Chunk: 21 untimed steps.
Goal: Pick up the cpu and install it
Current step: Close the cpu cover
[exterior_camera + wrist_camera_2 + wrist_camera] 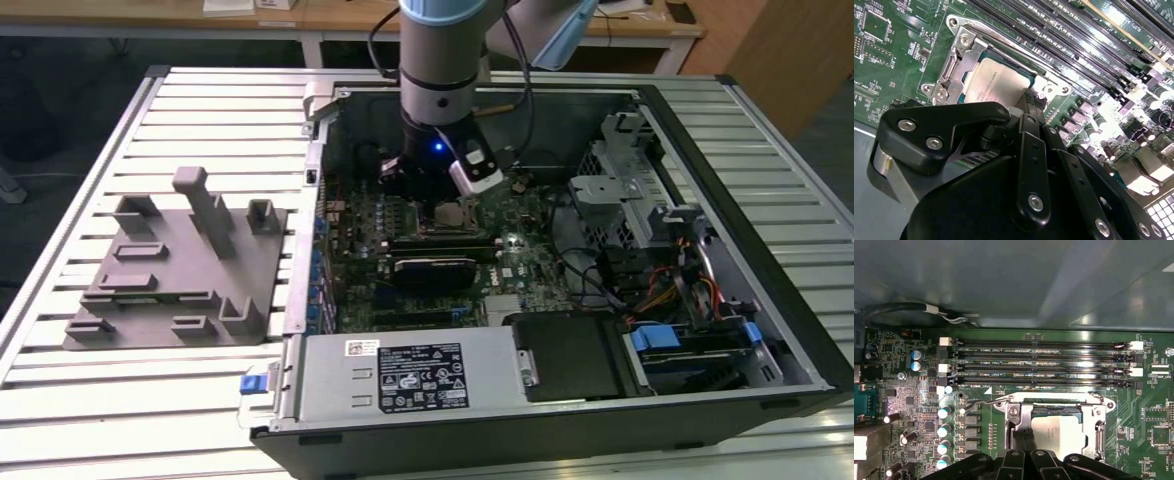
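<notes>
Basically, my arm (434,60) drops straight down into the open computer case (534,440), gripper (1024,439) at the cpu socket.
Exterior view: the arm stands near vertical, wrist inside the case, which lies on its side on the slatted table (200,120). The gripper points down at the green motherboard (521,265). Its fingers are drawn together with no gap I can see, tips right at one edge of the cpu (1059,432); can't tell if they touch it. The cpu lies flat, silvery top up, inside the metal socket frame (1016,415), just beside the row of long memory slots (1039,362). A grey fixture (174,270) sits on the table at the exterior view's left, well apart from the gripper.
</notes>
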Tool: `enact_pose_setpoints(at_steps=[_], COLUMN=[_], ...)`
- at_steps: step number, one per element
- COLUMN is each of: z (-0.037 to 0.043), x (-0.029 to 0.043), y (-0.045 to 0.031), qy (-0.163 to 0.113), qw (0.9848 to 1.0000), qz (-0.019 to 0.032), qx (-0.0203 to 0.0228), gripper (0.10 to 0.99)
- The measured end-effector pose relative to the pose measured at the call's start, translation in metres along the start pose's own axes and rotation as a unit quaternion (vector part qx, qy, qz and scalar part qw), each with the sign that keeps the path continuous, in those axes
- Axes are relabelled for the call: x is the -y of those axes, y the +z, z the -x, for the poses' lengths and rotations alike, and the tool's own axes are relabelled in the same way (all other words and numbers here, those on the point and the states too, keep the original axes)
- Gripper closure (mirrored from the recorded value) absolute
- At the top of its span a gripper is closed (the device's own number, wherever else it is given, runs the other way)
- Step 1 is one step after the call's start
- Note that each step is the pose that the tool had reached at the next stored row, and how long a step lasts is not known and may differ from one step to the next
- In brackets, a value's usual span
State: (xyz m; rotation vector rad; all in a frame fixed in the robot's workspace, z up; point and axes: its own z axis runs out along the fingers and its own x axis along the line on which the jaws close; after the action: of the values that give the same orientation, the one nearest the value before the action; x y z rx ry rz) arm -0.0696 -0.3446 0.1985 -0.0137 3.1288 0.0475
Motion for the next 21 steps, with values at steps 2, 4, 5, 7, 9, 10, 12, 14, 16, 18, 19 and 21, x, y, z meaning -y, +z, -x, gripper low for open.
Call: enact_pose_setpoints(at_steps=[2,4,5,7,9,10,12,14,16,18,19,21], z=[0.0006,0.0012,0.0014,0.0021,0.0027,0.0029,0.0031,0.0031,0.0032,0.0032,0.0032,0.0032], x=[0.0000,-0.0001,0.0000,-0.0001,-0.0001,-0.0001,-0.0001,-0.0001,-0.0001,-0.0002,-0.0003,-0.0003], y=[-0.0002,-0.0005,-0.0007,-0.0012,-0.0018,-0.0023,-0.0035,-0.0045,-0.0059,-0.0081,-0.0096,-0.0127], qy=[0.000,0.000,0.000,0.000,0.000,0.000,0.000,0.000,0.000,0.000,0.000,0.000], qw=[1.0000,1.0000,1.0000,1.0000,1.0000,1.0000,1.0000,1.0000,1.0000,1.0000,1.0000,1.0000], qz=[0.0001,0.0002,0.0001,0.0002,0.0000,0.0000,0.0000,0.0000,0.0000,0.0000,0.0000,0.0000], qx=[0.0000,0.0000,0.0000,0.0000,0.0002,-0.0001,-0.0001,-0.0001,-0.0001,-0.0002,-0.0001,-0.0001], gripper=[0.980,0.980,0.980,0.980,0.980,0.980,0.980,0.980,0.980,0.980,0.980,0.980])
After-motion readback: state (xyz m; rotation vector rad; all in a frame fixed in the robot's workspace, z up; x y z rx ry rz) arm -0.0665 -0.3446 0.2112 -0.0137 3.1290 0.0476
